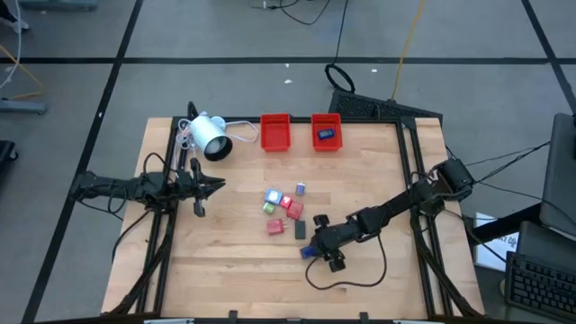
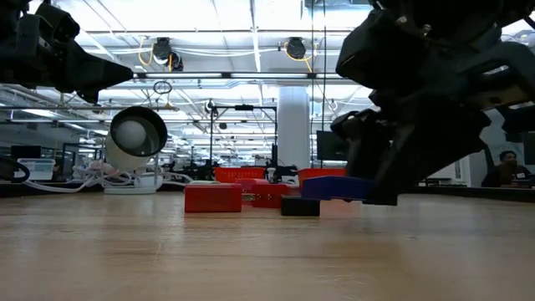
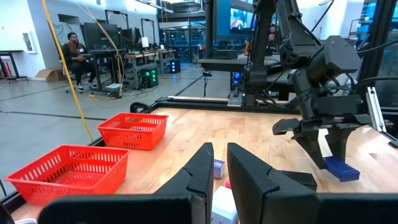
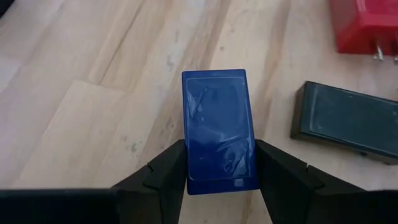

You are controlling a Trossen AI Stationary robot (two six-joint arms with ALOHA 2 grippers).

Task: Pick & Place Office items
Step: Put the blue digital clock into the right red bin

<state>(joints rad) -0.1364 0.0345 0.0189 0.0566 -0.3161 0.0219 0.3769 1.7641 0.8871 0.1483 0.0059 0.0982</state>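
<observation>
While one red tray (image 1: 275,132) sits empty, the other (image 1: 326,133) holds a blue piece (image 1: 326,135).

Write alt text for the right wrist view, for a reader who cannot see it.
The right gripper clamps a blue rectangular block between its two dark fingers, over the light wooden table. A black block lies nearby, and part of a red block shows beyond it.

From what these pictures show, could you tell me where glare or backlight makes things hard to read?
Low view: bright ceiling lights leave the right gripper a dark silhouette over the blue block. Right wrist view: glossy reflections streak the blue block. High view: evenly lit, soft shadows.
</observation>
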